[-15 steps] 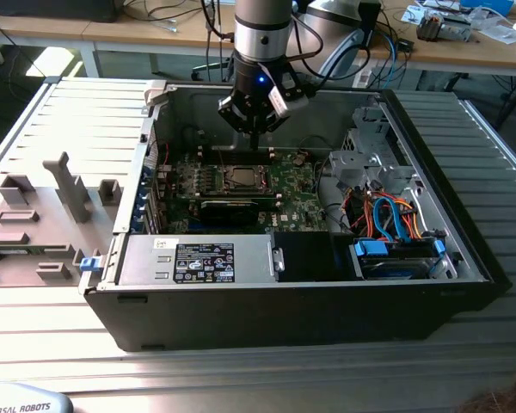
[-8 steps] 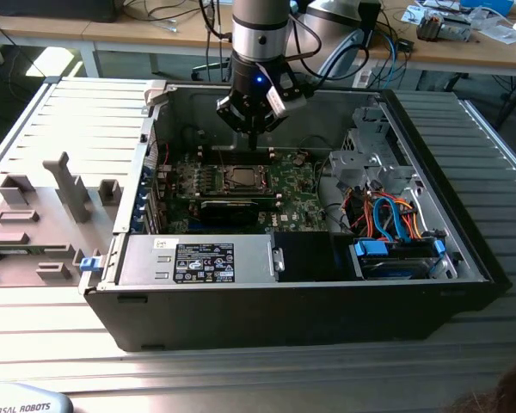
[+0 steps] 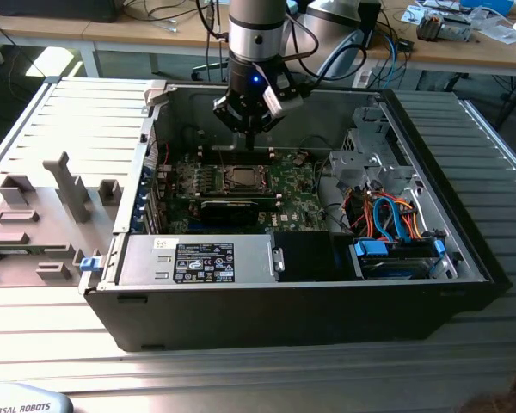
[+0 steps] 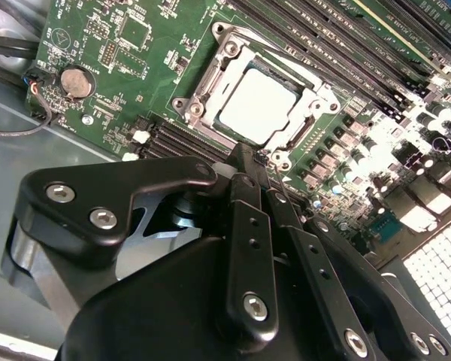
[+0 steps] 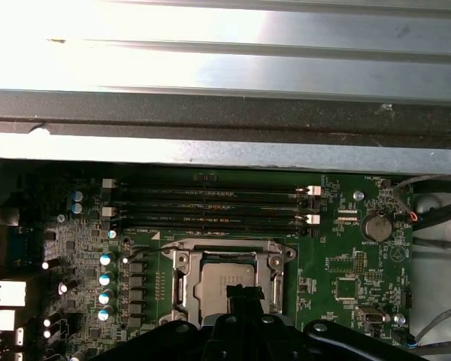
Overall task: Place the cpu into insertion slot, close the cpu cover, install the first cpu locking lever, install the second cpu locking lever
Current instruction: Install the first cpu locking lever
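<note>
The cpu (image 4: 259, 105), a flat square chip with a pale silver top, lies in the insertion slot (image 4: 227, 48) on the green motherboard. The silver cpu cover (image 4: 209, 83) lies flat around it, and the chip shows through its window. My gripper (image 4: 244, 154) is shut with nothing between its black fingers, its tips just above the socket's edge. In the first wrist view the gripper (image 5: 244, 292) overlaps one edge of the cpu (image 5: 222, 282). In the exterior view the gripper (image 3: 250, 142) hangs just behind the cpu (image 3: 239, 179) inside the open computer case. I cannot tell how the locking levers stand.
Memory slots (image 5: 210, 203) run beside the socket and a coin battery (image 5: 376, 226) sits near it. The case wall (image 5: 225, 113) rises close behind. A power supply (image 3: 198, 261) and a drive cage with coloured cables (image 3: 396, 224) fill the case front. Grey fixtures (image 3: 34, 215) lie outside.
</note>
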{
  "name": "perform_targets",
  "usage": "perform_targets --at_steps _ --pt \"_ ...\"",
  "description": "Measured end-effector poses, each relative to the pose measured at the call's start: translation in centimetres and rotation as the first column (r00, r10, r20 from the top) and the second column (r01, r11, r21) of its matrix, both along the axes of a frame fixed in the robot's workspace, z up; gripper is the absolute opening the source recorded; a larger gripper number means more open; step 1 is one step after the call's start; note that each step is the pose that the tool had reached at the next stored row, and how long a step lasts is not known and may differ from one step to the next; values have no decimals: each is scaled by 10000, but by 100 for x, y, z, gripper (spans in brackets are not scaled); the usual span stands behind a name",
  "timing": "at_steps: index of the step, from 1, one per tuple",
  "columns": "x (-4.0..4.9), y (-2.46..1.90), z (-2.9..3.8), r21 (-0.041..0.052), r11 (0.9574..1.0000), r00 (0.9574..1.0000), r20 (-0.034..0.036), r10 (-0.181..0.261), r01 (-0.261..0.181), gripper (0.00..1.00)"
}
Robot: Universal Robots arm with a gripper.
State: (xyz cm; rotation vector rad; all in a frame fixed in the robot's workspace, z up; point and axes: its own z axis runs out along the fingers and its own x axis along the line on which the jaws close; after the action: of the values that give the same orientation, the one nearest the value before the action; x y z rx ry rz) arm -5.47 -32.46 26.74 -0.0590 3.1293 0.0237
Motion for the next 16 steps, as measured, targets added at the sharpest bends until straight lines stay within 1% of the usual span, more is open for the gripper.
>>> perform_targets --at_steps 4,8,16 --pt "-6 0 0 -1 10000 10000 0 0 0 11" --pt "-37 0 0 0 10000 10000 -1 0 0 11" --pt "-65 0 -1 0 10000 10000 0 0 0 11"
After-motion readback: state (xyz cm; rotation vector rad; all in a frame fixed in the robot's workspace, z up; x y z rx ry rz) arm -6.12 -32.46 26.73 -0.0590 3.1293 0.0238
